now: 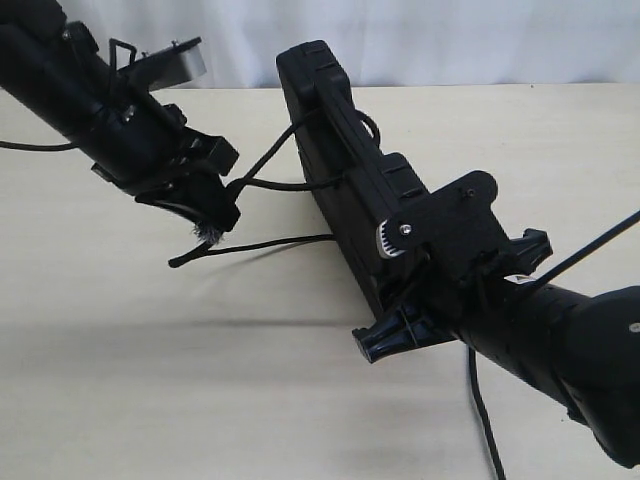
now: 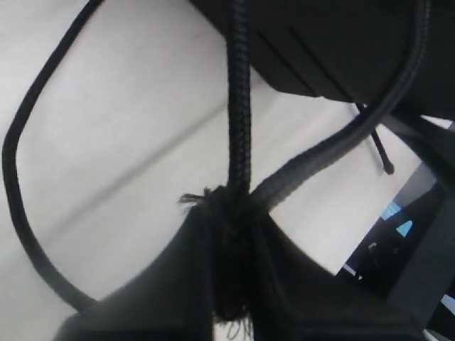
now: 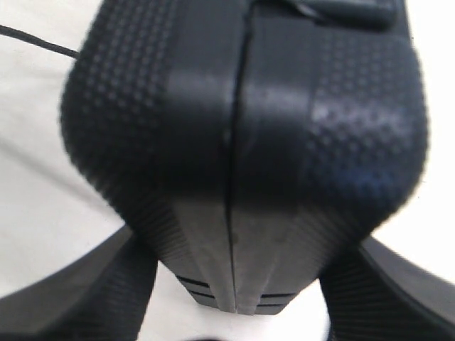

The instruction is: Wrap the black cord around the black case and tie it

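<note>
right gripper (image 3: 234,284) clamps the black case (image 1: 335,150), hiding its near end; left gripper (image 2: 231,270) pinches the braided black cord (image 1: 265,242) at its frayed knot.

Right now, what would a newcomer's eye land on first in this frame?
The black case is held up on edge over the table, clamped at its camera-side end by the right gripper. To its left in the exterior view, the left gripper pinches the black cord at its frayed knot, strands running across to the case.
</note>
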